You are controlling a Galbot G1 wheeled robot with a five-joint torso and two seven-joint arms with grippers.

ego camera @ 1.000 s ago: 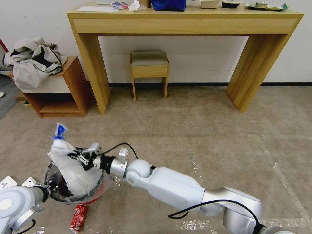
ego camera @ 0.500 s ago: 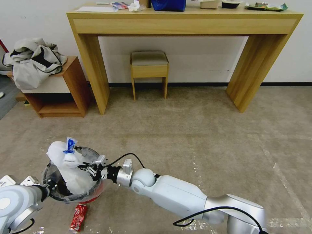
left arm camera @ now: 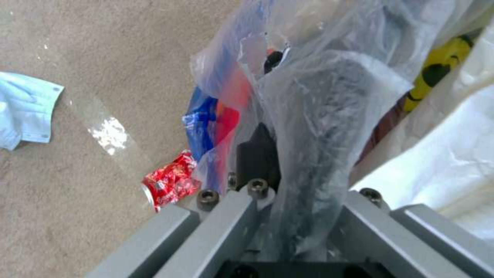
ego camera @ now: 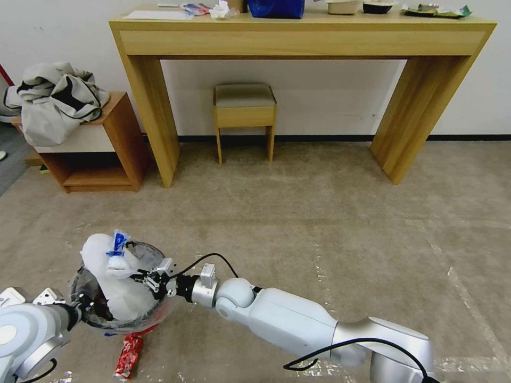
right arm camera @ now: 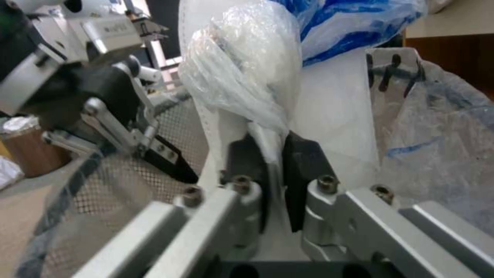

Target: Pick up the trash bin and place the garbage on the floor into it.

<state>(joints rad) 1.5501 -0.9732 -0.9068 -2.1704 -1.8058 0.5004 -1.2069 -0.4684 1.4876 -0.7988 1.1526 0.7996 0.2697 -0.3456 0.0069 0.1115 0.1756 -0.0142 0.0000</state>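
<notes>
The trash bin [ego camera: 120,298] hangs low over the carpet at about 8 o'clock in the head view, its liner bag spilling over the rim. A big white bundle of crumpled paper and plastic [ego camera: 114,276] stands half in it, long axis upright and leaning toward 11 o'clock, with a blue-printed scrap at its top.

The right hand [ego camera: 151,277] reaches in from 3 o'clock, its fingers pinched together on the bundle's side. In the right wrist view the right hand [right arm camera: 273,162] shows its dark pads nearly shut on a twist of clear plastic. So the bundle sits directly ahead of that hand, and by my reading letting go is all that remains for this piece, since most of it is already inside the rim.

The left hand [ego camera: 88,308] is at the bin's 9 o'clock edge. In the left wrist view the left hand [left arm camera: 288,170] is clamped on the rim through the clear liner, carrying the bin.

The head view shows a crushed red can [ego camera: 128,355] on the floor just under the bin at 6 o'clock. The left wrist view shows the same can [left arm camera: 170,181], and also a light-blue cloth [left arm camera: 26,110] lying well apart on the carpet.
</notes>
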